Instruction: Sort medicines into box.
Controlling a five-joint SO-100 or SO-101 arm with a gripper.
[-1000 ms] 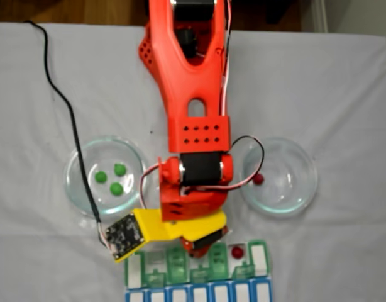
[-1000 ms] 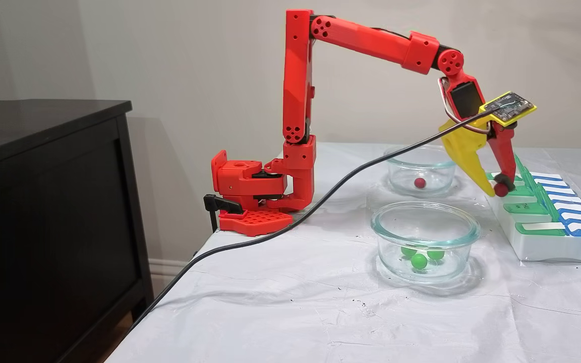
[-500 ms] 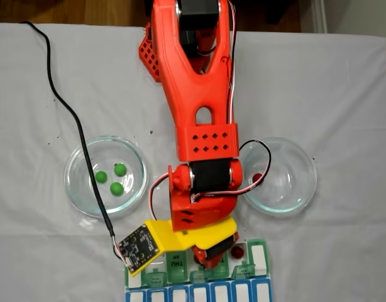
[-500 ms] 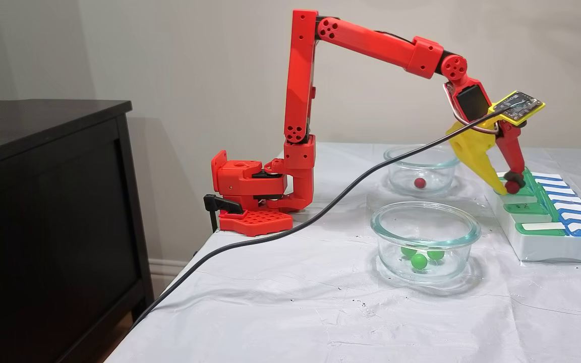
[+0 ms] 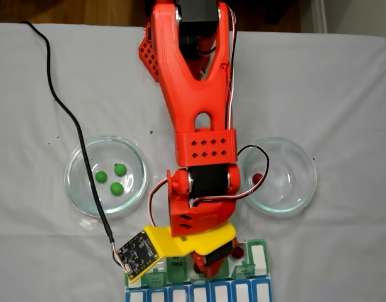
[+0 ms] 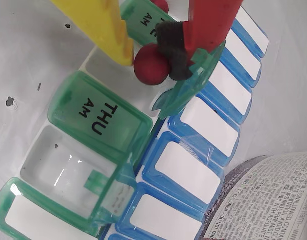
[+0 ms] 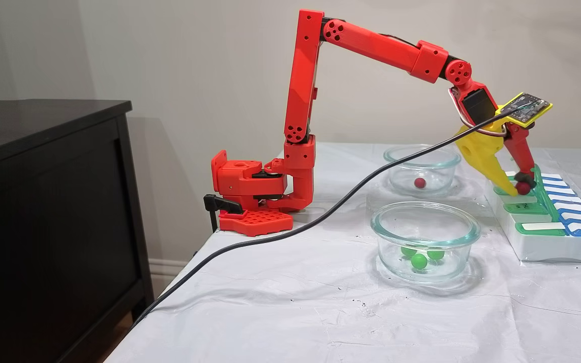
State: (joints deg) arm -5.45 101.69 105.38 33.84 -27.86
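Over the pill organiser: the pincer point(image 6: 152, 59) hangs with its tips just above the green row, pinching a dark red ball point(image 6: 151, 64) between the yellow finger point(image 6: 101, 25) and the red finger's black pad point(image 6: 174, 50).
Pincer state: pressed onto the red ball, which sits between the two tips; in the side fixed view the ball point(image 7: 522, 188) is just above the organiser's top.
Box: the pill organiser point(image 7: 547, 242) stands at the desk's far edge from the arm's base, a green row nearest the arm and a blue-and-white row point(image 6: 193, 165) behind it.
Green compartments: the lid marked THU AM point(image 6: 101, 116) lies shut; the one next to it stands open with its lid point(image 6: 53, 217) flipped back, the well point(image 6: 58, 162) bare in the wrist view.
Second red ball: another lies in an open compartment point(image 5: 237, 251) beside the pincer in the top fixed view.
Third red ball: one point(image 5: 258, 178) rests in the right-hand glass dish point(image 5: 300, 189) of the top view.
Green balls: three point(image 5: 115, 178) lie close together in the left-hand glass dish point(image 5: 80, 189).
Desk: covered by a white cloth point(image 7: 295, 302), with a black cable point(image 7: 270, 234) trailing across it up to the wrist camera board point(image 5: 137, 253).
Printed paper: a curved edge with small text point(image 6: 273, 200) shows beside the blue row in the wrist view.
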